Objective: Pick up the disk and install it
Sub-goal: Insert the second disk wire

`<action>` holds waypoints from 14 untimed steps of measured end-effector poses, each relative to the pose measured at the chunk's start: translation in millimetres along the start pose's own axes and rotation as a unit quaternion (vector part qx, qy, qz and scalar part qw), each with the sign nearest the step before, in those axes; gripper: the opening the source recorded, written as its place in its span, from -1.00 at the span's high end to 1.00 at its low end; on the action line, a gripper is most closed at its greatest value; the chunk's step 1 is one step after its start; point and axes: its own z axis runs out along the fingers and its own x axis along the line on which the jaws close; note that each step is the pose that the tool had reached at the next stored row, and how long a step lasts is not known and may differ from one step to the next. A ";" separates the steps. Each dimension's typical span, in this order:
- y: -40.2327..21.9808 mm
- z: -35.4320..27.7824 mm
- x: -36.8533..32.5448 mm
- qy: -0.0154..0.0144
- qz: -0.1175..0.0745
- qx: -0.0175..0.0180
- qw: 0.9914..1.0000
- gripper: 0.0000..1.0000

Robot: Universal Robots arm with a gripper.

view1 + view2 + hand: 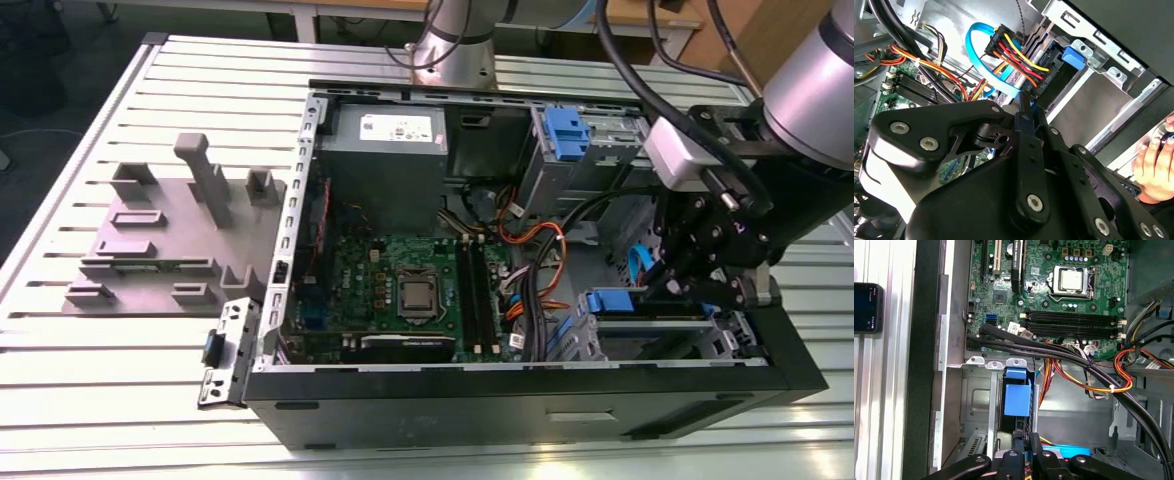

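Computer case (534, 405): matt black outer shell, bare dull-grey sheet metal inside. Table (107, 400): ribbed aluminium slats, satin sheen. Fixture block (174, 230), exterior view's left: matt grey plastic. Gripper (1026, 112): matt black links, bright steel screw heads. Motherboard (1054, 295): green board, metal processor lid. Drive-cage latch (1017, 400): smooth blue plastic. Ribbon cable (976, 60): glossy blue plastic.

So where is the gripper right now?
In the exterior view the gripper sits at that view's right, inside the open computer case, just above the silver drive cage.
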 end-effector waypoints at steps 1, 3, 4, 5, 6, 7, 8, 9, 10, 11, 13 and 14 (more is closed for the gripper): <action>0.0 0.3 0.0 0.000 0.000 0.000 1.000 0.68; 0.0 1.3 0.1 0.000 0.000 0.000 1.000 0.68; 0.0 1.8 0.2 -0.001 0.000 0.000 1.000 0.68; 0.0 2.5 0.3 -0.001 0.000 0.000 1.000 0.68; -0.1 3.3 0.4 -0.001 0.000 0.000 1.000 0.68; -0.1 4.2 0.5 -0.001 0.000 0.000 1.000 0.68; -0.1 5.1 0.8 -0.002 0.000 0.000 1.000 0.68; -0.1 5.7 1.1 -0.002 0.000 0.000 1.000 0.68; -0.1 6.0 1.3 -0.002 0.000 0.000 1.000 0.68; -0.1 6.1 1.2 -0.002 0.000 0.000 1.000 0.68; -0.1 6.6 1.3 -0.003 0.000 0.000 1.000 0.68; -0.1 6.6 1.3 -0.003 0.000 0.000 1.000 0.68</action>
